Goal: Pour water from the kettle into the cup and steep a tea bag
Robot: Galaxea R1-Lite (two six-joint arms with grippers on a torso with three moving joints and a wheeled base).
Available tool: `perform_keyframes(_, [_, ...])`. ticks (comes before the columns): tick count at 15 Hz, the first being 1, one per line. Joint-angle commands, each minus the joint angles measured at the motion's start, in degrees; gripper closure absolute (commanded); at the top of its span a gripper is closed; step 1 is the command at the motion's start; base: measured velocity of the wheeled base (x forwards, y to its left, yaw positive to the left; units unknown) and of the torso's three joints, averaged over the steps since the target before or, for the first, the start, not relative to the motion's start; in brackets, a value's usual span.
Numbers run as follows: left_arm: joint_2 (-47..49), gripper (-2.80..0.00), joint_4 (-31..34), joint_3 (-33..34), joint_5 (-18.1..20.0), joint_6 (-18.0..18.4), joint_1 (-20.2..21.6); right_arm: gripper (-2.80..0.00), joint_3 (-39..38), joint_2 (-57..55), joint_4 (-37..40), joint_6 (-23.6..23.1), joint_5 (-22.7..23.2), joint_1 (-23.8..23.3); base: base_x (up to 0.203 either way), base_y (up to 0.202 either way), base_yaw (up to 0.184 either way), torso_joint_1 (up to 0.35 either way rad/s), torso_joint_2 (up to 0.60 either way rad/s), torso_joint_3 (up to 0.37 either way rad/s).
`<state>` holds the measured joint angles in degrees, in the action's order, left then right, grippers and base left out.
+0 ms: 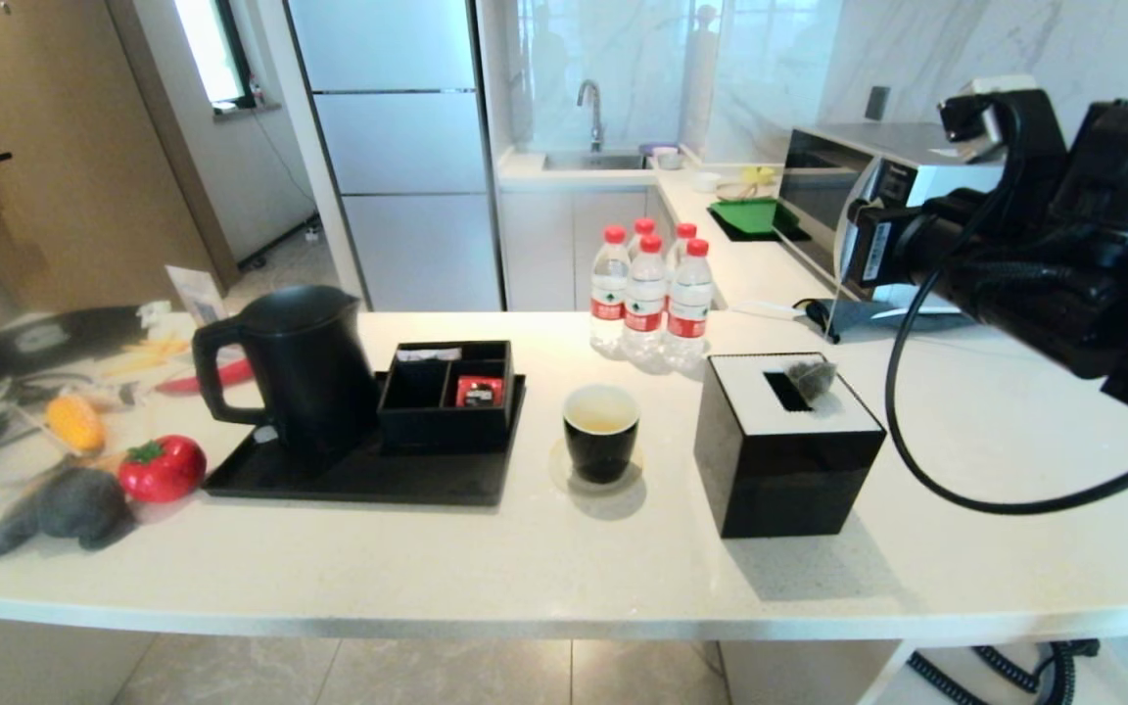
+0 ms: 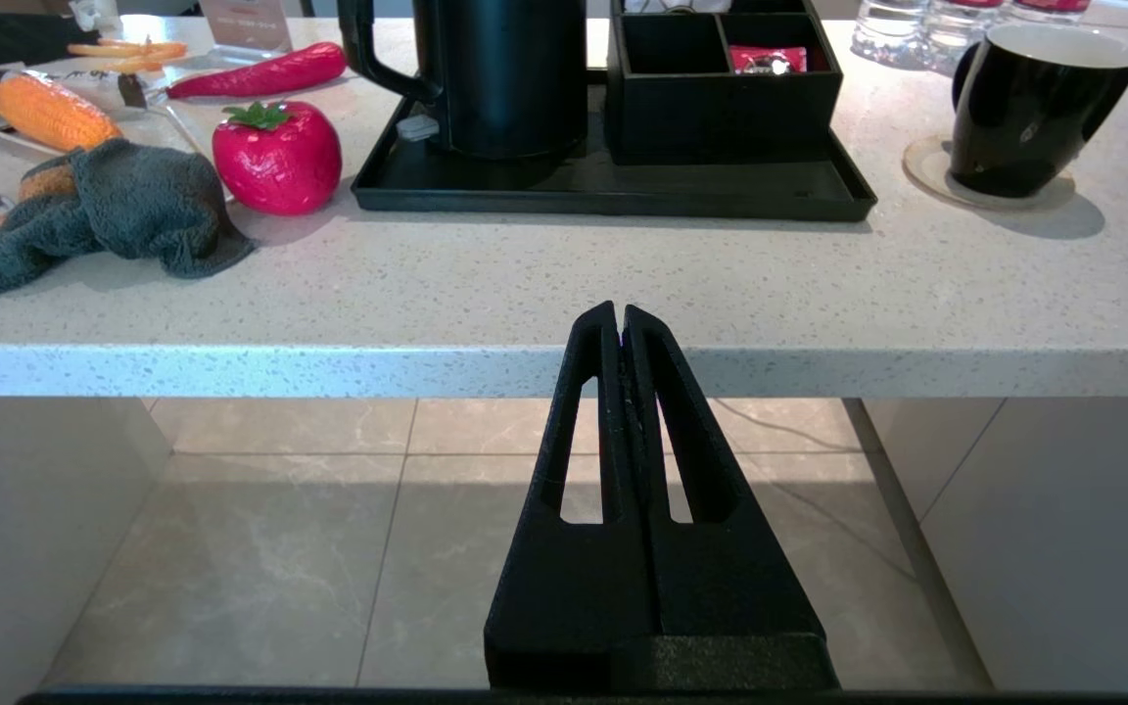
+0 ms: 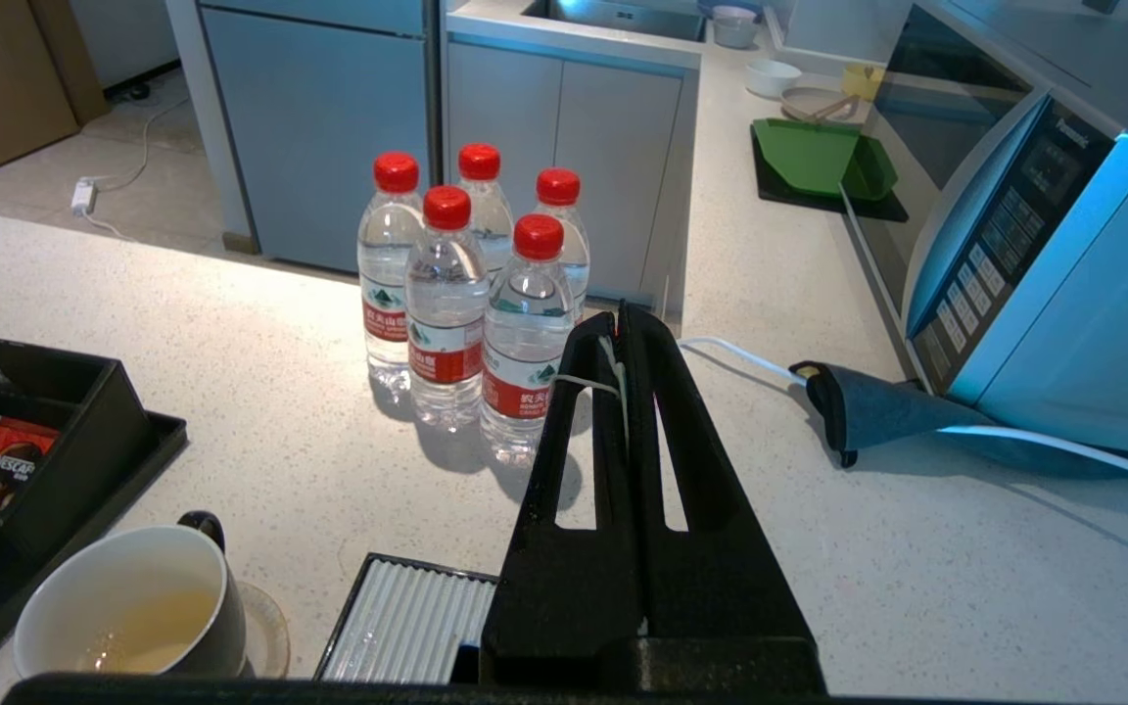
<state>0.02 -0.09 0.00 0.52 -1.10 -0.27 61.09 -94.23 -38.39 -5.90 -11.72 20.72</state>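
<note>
Right claw (image 3: pixel 620 318): pressed together, pinching the thin white string (image 3: pixel 579 382) that crosses its fingers; it hangs above the surface, with the bottles beyond its tips and the tissue box below it.
Right arm (image 1: pixel 1034 245): reaches in from the right of the head view, high over the surface.
Tea bag (image 1: pixel 812 378): grey-green sachet seen in the head view at the slot of the tissue box; whether it touches the box top or hangs just above it, I cannot tell.
Tissue box (image 1: pixel 787 446): black cube with a white ribbed top, standing right of the cup.
Cup (image 1: pixel 601 431): upright on a pale round coaster (image 1: pixel 564 470), between the tray and the tissue box; white inside.
Water (image 3: pixel 148 632): a shallow, pale yellowish pool in the bottom of the cup.
Kettle (image 1: pixel 295 367): upright at the left end of the tray, lid on, handle turned to the left.
Tray (image 1: pixel 368 475): flat and black, left of the cup; it carries the kettle and the compartment box.
Compartment box (image 1: pixel 446 392): black, just right of the kettle; a red packet (image 1: pixel 479 391) lies in one section.
Bottles (image 1: pixel 647 294): clear, red-capped, clustered behind the cup.
Left claw (image 2: pixel 620 321): pressed together, holding nothing, parked above and in front of the edge of the surface.
Left end of the surface: a red toy pepper (image 1: pixel 162 468), a grey cloth (image 1: pixel 65 509) and a toy corn cob (image 1: pixel 74 421).
Surface (image 1: pixel 525 558): pale speckled stone.
Microwave (image 1: pixel 877 196): at the far right, behind the right arm.
</note>
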Motion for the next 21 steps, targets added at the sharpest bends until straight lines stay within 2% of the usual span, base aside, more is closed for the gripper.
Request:
perform_keyframes(1, [-0.02, 0.00, 0.01, 0.00, 0.00, -0.04, 0.00, 0.00, 0.55, -0.42, -0.08, 0.01, -0.06, 0.02, 0.000, 0.000, 0.000, 0.000, 0.00, 0.000])
perform_keyframes(8, [-0.02, 0.00, 0.01, 0.00, 0.00, -0.04, 0.00, 0.00, 2.81, -0.95, 0.76, 0.01, 0.03, 0.34, 0.000, 0.000, 0.000, 0.000, 0.00, 0.000])
perform_keyframes(13, [-0.02, 0.00, 0.01, 0.00, 0.00, -0.04, 0.00, 0.00, 2.90, -1.74, 0.68, 0.27, -0.15, 3.53, 0.000, 0.000, 0.000, 0.000, 0.00, 0.000])
perform_keyframes(21, [-0.02, 0.00, 0.01, 0.00, 0.00, -0.04, 0.00, 0.00, 2.37, -2.62, 0.07, 0.27, -0.24, 3.45, 0.000, 0.000, 0.000, 0.000, 0.00, 0.000])
